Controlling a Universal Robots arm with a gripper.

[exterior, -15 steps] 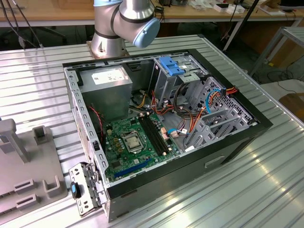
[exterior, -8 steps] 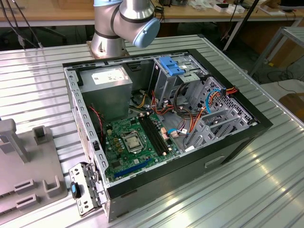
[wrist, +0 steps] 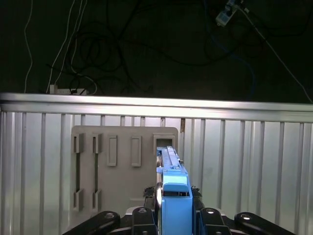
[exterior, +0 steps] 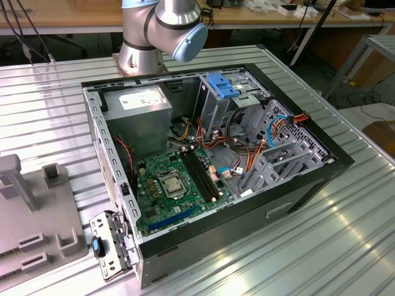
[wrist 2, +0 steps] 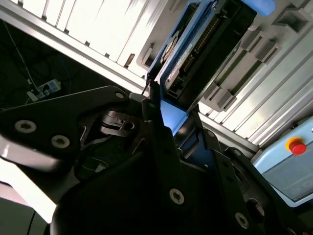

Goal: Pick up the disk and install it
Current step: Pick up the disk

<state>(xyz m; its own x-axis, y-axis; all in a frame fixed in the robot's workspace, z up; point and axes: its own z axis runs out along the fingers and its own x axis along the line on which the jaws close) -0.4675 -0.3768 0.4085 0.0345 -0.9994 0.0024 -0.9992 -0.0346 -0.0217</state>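
1. Pick-up is the step in hand, as I judge it: the gripper [wrist: 173,197] has its fingers [wrist: 149,197] pressed against both sides of the disk [wrist: 171,178], clamped on its blue carrier.
2. The disk stands on edge, its far end at a slot of the grey holder [wrist: 122,147]. I cannot tell whether it is seated in the slot.
3. Installing is not yet done. The open computer case [exterior: 247,237] lies beside the holder, to the exterior view's right.
4. The next move likely calls for a straight pull along the slot with a firm grip.

End of the disk [wrist 2: 193,51] behind the hand [wrist 2: 173,110]
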